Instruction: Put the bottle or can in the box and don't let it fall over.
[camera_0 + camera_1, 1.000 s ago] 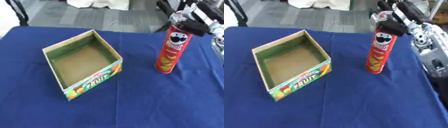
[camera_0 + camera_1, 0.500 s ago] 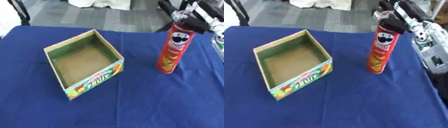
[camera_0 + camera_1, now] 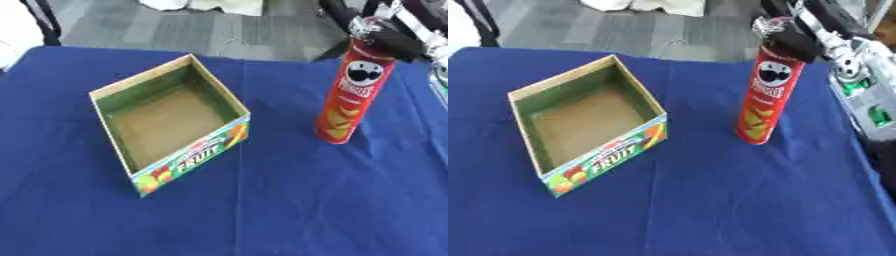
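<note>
I have my right hand [image 3: 791,36] curled round the top of the tall red can [image 3: 765,96], which stands upright on the worktop [image 3: 710,200], well right of the open box [image 3: 579,125]. Held so high, it could swing and topple when lifted.

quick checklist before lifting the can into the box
1. Can upright on the table: ok.
2. Right hand curled round the can's top: ok.
3. Box open, nothing seen inside: ok.
4. Path from can to box free of other things: ok.
5. Can clear of the table edge: ok.
6. Left hand out of the way: cannot tell, not in view.
</note>
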{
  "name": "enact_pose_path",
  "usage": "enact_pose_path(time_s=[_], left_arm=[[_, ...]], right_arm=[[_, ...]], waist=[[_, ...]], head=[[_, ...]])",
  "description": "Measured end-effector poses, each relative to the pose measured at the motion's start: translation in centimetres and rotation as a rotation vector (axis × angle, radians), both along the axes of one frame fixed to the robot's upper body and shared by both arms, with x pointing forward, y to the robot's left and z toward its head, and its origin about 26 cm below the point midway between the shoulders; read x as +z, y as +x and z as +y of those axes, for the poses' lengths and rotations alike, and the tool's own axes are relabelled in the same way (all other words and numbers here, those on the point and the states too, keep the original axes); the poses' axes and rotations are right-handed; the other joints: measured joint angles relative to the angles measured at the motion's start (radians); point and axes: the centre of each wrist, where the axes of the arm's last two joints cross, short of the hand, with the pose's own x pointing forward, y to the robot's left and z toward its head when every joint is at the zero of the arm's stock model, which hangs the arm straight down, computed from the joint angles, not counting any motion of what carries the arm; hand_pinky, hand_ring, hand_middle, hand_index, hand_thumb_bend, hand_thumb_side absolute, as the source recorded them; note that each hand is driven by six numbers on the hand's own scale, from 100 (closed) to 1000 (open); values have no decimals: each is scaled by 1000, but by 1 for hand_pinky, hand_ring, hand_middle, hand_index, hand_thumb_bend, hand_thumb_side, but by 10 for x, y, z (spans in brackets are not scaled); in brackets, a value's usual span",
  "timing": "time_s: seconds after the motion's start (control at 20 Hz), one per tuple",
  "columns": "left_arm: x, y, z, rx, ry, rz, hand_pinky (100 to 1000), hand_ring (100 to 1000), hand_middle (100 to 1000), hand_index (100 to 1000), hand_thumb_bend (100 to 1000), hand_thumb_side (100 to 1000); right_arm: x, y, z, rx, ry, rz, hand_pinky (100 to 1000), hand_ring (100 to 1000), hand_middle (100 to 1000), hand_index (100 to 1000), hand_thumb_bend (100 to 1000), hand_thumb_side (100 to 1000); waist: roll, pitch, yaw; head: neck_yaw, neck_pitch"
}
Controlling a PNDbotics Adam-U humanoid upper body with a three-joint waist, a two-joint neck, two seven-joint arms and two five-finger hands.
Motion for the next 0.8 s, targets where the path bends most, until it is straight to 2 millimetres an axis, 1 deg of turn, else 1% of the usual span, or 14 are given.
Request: enact_pose_path(time_s=[0.5, 0.6, 0.7, 0.75, 0.8], left_arm=[[0, 0, 0, 0, 0, 1, 465, 586, 650, 743, 191, 868], [0, 0, 0, -1, 0, 1, 465, 586, 650, 743, 192, 869], [0, 0, 0, -1, 1, 1, 465, 586, 650, 743, 192, 868], [0, 0, 0, -1, 1, 2, 466, 586, 650, 743, 192, 868], [0, 0, 0, -1, 1, 2, 466, 586, 650, 743, 192, 867]], right_arm=[[-2, -2, 0, 25, -26, 27, 958, 945, 933, 990, 135, 1000], [-1, -3, 1, 31, -28, 28, 932, 932, 928, 989, 133, 1000], [-1, -3, 1, 35, -31, 31, 902, 921, 928, 987, 149, 1000], [-1, -4, 1, 36, -33, 33, 884, 909, 925, 986, 189, 1000], [-1, -4, 1, 39, -35, 36, 857, 891, 903, 981, 224, 1000]], waist=[[-2, 0, -1], [-2, 1, -1], [-2, 1, -1], [-2, 1, -1], [-2, 1, -1]], head=[[0, 2], [0, 2], [0, 2], [0, 2], [0, 2]])
